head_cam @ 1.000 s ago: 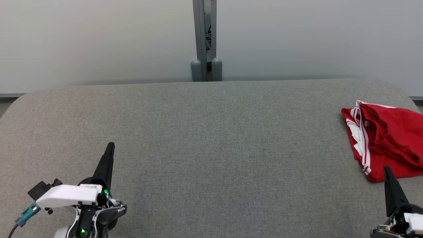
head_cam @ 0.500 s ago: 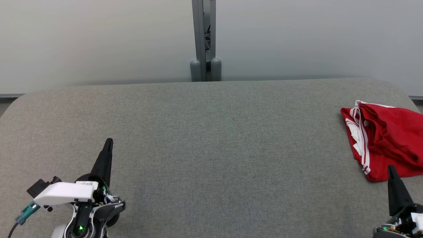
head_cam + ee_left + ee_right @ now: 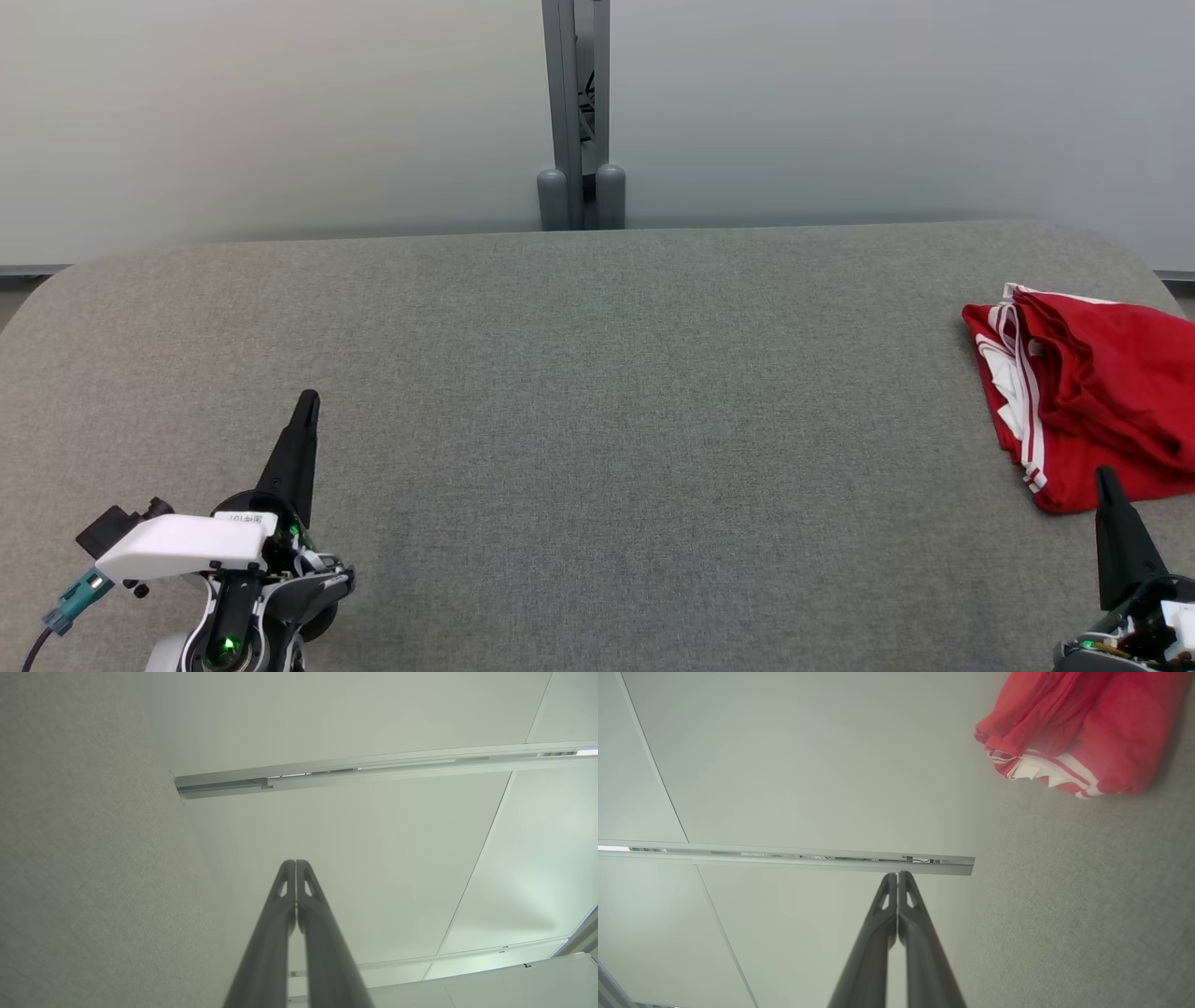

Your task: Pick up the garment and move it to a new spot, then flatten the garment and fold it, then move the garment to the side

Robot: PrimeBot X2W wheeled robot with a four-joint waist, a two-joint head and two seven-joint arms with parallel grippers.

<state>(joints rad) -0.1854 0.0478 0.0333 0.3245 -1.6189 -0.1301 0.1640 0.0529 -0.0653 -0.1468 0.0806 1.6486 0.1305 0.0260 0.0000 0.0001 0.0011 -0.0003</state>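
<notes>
A red garment (image 3: 1097, 406) with white stripes lies folded in a bundle at the right edge of the grey table (image 3: 597, 392); the right wrist view has the garment (image 3: 1083, 732) at its upper right. My right gripper (image 3: 1107, 474) rises at the lower right, just in front of the bundle, its fingertips pressed together (image 3: 897, 875) and holding nothing. At the lower left my left gripper (image 3: 306, 399) stands over bare fabric, far from the garment, also shut with nothing in it (image 3: 295, 863).
Behind the table stands a pale wall with a grey vertical post (image 3: 577, 112) at its middle. The table's far corners are rounded. A teal connector and cable (image 3: 75, 597) hang from my left wrist.
Over the last second both grippers shifted slightly: the left moved a little up the view, the right a touch to the right. Since half a second ago nothing has moved.
</notes>
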